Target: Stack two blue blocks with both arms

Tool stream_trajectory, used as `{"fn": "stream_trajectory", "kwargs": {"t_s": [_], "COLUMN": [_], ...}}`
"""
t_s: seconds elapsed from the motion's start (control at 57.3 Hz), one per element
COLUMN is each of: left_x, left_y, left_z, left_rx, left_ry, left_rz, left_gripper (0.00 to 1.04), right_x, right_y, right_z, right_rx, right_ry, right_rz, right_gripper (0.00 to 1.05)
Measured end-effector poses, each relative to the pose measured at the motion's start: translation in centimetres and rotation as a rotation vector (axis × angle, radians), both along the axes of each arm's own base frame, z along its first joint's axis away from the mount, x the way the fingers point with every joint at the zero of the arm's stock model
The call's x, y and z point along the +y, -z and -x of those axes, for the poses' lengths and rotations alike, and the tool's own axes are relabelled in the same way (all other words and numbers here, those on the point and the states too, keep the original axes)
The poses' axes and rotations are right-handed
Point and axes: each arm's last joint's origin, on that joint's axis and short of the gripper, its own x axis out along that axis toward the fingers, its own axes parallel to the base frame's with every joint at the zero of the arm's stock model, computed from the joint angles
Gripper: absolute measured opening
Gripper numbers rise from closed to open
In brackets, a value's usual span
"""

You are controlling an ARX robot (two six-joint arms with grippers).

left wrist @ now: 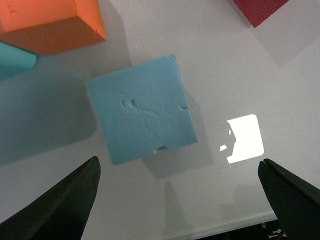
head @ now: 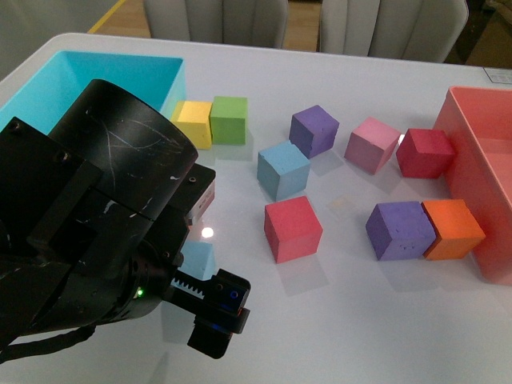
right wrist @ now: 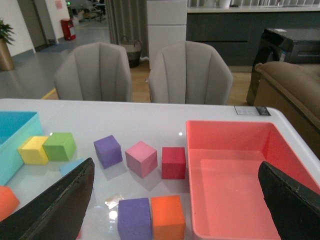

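One blue block (head: pixel 282 170) sits free at the table's middle. The other blue block (head: pixel 198 260) peeks out from under my left arm (head: pixel 104 232). In the left wrist view this dented block (left wrist: pixel 142 110) lies flat on the table, just ahead of my left gripper (left wrist: pixel 178 164), which is open, empty and hovering above it. The left gripper's toothed finger shows in the front view (head: pixel 210 308). My right gripper (right wrist: pixel 176 167) is open and empty, raised well above the table. In its view one blue block (right wrist: pixel 70 166) is partly hidden by a finger.
A turquoise bin (head: pixel 120 72) stands at the back left and a pink tray (head: pixel 480 160) at the right. Yellow (head: pixel 194 122), green (head: pixel 229 119), two purple (head: pixel 314 130), pink (head: pixel 373 144), two red (head: pixel 293 228) and an orange cube (head: pixel 454 228) lie scattered. Another orange cube (left wrist: pixel 50 25) sits near the left blue block.
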Motion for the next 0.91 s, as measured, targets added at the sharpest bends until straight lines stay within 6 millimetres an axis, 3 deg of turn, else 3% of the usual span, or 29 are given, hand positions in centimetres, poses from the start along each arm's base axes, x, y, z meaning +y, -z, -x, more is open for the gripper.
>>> {"fn": "stream_trajectory", "kwargs": {"t_s": [0.454, 0.907], "left_x": [-0.2, -0.3], "left_y": [0.9, 2.9], "left_z": [-3.1, -4.4], "left_rx": [0.007, 0.044], "left_ry": [-0.043, -0.058], "left_rz": [-0.067, -0.106], "left_gripper": [0.96, 0.96], "right_x": [0.0, 0.0], "right_y": [0.0, 0.0], "right_z": [0.0, 0.0], "right_rx": [0.0, 0.0], "right_ry": [0.0, 0.0], "right_rz": [0.0, 0.0], "right_gripper": [0.96, 0.96]}}
